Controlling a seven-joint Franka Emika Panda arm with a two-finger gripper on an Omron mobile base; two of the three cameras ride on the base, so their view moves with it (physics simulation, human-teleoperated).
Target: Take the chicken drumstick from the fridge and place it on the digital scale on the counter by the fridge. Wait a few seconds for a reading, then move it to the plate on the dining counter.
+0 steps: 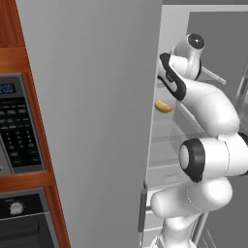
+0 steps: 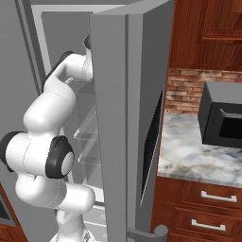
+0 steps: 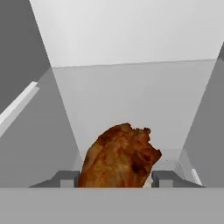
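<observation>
A: Where is the small brown roasted chicken drumstick [image 3: 120, 156] right now?

B: Inside the tall plain grey-silver fridge [image 1: 92, 121], on a clear shelf well up in it. In the hand view it sits directly between the 2 grey finger tips of the two-finger gripper [image 3: 114, 178], with the fridge's white back wall behind it.

A: Is it pinched?

B: I cannot tell for certain. 1 finger tip [image 3: 64, 178] stands tight against its left flank and the other against its right, so the jaws look drawn in around it, but whether they press on it or merely flank it is not clear.

A: So which step is this?

B: I judge it step 1, the pick from the fridge. Scale and plate are not yet reached.

A: What does the next move call for?

B: A firm hold, then a straight pull back toward the fridge's open front, keeping clear of the shelf edges and the grey door [image 2: 127, 118] that stands close to the white arm [image 2: 47, 156]. After that, a swing to the grey-white marble counter [image 2: 198, 151], which lies just right of the fridge.

A: How does the drumstick look?

B: Lumpy and glossy, orange-brown with darker creases, broad at the base and ragged on top. I expect an uneven surface that may slip between flat pads.
</observation>
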